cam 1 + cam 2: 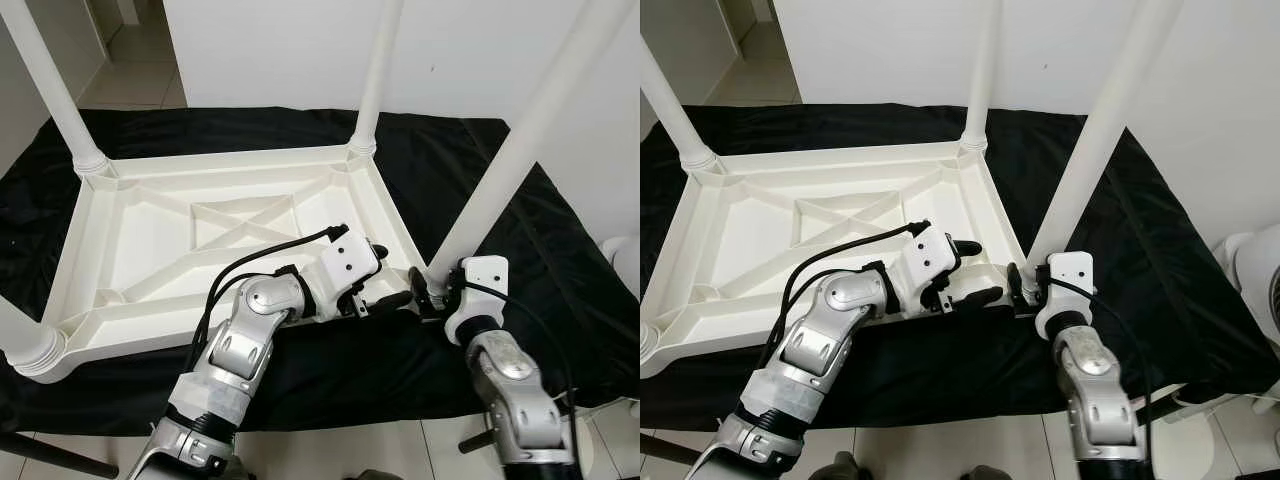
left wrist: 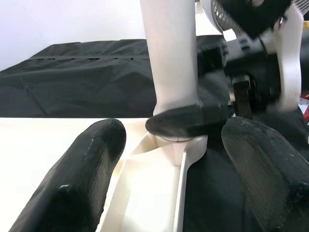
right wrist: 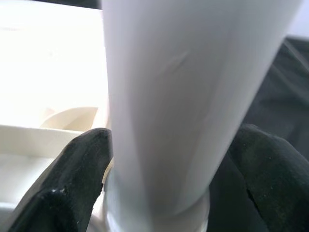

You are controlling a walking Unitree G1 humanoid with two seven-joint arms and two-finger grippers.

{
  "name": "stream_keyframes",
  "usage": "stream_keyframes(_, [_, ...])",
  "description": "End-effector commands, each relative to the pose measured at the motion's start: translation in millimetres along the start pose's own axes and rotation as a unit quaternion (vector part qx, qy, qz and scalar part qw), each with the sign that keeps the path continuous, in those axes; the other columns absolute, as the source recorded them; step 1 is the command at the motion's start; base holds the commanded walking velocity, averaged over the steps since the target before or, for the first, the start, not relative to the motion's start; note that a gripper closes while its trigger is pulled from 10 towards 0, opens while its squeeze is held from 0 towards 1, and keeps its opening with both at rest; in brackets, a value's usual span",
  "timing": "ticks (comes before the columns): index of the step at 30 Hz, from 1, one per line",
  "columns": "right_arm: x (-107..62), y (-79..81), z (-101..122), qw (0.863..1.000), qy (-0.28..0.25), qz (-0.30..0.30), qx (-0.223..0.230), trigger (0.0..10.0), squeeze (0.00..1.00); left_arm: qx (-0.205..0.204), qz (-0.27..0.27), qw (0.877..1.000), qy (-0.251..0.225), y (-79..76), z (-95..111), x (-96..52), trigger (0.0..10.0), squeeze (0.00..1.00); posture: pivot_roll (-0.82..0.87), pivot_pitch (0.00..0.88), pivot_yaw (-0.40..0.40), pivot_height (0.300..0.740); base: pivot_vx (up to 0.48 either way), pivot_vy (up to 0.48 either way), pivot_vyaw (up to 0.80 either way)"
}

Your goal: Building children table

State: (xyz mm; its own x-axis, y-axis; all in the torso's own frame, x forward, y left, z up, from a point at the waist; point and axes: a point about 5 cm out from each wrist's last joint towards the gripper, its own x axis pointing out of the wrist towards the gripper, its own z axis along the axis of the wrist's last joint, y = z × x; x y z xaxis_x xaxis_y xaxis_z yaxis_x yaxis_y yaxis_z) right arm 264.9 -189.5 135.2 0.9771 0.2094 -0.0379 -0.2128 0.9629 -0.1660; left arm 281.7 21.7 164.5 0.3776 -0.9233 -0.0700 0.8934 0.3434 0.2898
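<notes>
Here, the white moulded-plastic child's tabletop point(image 1: 200, 240) lay upside down on a black cloth sheet point(image 1: 520, 240), with round white plastic legs standing up from its corners. The right gripper point(image 3: 159, 159) was pinching the base of the near-right white leg point(image 1: 500, 170), one black finger on either side of the tube just above the corner socket. Just beside it, on the tabletop side, the left gripper point(image 1: 385, 275) hovered over the rim with its fingers point(image 2: 82, 179) spread apart; that same leg base stood directly ahead of them, one of the right gripper's fingers lying across it.

The leg leaned away from the socket rather than standing straight, so it looked only partly seated. From here, a push or twist along that tilt could jam the leg or pop it out. The smooth tube might also slip between the fingers. With nothing pressing the tabletop down, it could slide on the cloth, and the two grippers were close enough to knock each other.
</notes>
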Motion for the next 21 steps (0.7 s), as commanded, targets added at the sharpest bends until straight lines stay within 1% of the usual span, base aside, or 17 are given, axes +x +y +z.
stream_keyframes(1, [2.9, -0.8, 1, 1.000, -0.008, 0.026, -0.001, 10.0, 0.00, 0.002, 0.062, 0.998, 0.006, 6.3, -2, 2.1, 10.0, 0.00, -0.04, 0.000, -0.019, 0.740, 0.000, 0.000, 0.00])
stream_keyframes(5, [13.0, -1.8, 4, 0.996, -0.009, 0.084, -0.014, 10.0, 0.00, 0.002, 0.061, 0.998, 0.005, 6.2, -1, 3.1, 10.0, 0.00, -0.04, 0.000, -0.010, 0.740, 0.000, 0.000, 0.00])
stream_keyframes(6, [16.7, 0.6, 4, 0.994, -0.005, 0.109, -0.021, 10.0, 0.00, 0.002, 0.060, 0.998, 0.005, 5.8, -1, 3.3, 10.0, 0.00, -0.04, 0.000, -0.007, 0.740, 0.000, 0.000, 0.00])
stream_keyframes(7, [16.7, 0.6, 4, 0.994, -0.005, 0.109, -0.021, 10.0, 0.00, 0.002, 0.060, 0.998, 0.005, 5.8, -1, 3.3, 10.0, 0.00, -0.04, 0.000, -0.007, 0.740, 0.000, 0.000, 0.00])
stream_keyframes(9, [20.9, 4.0, 5, 0.988, -0.006, 0.151, -0.032, 10.0, 0.00, 0.003, 0.058, 0.998, 0.004, 5.4, 0, 3.5, 10.0, 0.00, -0.04, 0.000, -0.007, 0.740, 0.000, 0.000, 0.00])
stream_keyframes(12, [23.5, 6.8, 4, 0.982, -0.002, 0.187, -0.034, 10.0, 0.00, 0.003, 0.059, 0.998, 0.003, 5.8, 1, 3.5, 10.0, 0.00, -0.03, 0.000, -0.009, 0.740, 0.000, 0.000, 0.00])
stream_keyframes(14, [24.2, 7.0, 4, 0.980, -0.001, 0.196, -0.034, 10.0, 0.00, 0.003, 0.059, 0.998, 0.003, 6.0, 1, 3.4, 10.0, 0.00, -0.03, 0.000, -0.009, 0.740, 0.000, 0.000, 0.00])
stream_keyframes(15, [24.0, 7.5, 1, 0.977, 0.006, 0.211, -0.029, 0.0, 0.00, 0.005, 0.061, 0.998, 0.003, 6.8, 1, 3.3, 10.0, 0.00, -0.02, 0.000, -0.018, 0.740, 0.000, 0.000, 0.00])
stream_keyframes(18, [22.0, 7.3, -6, 0.973, 0.017, 0.230, -0.022, 0.0, 0.00, 0.004, 0.066, 0.998, 0.003, 8.2, 1, 2.1, 10.0, 0.00, -0.02, 0.000, -0.020, 0.740, 0.000, 0.000, 0.00])
stream_keyframes(21, [20.6, 6.3, -8, 0.973, 0.020, 0.229, -0.021, 0.0, 0.00, 0.003, 0.067, 0.998, 0.003, 7.8, 1, 1.5, 10.0, 0.00, -0.02, 0.000, -0.021, 0.740, 0.000, 0.000, 0.00])
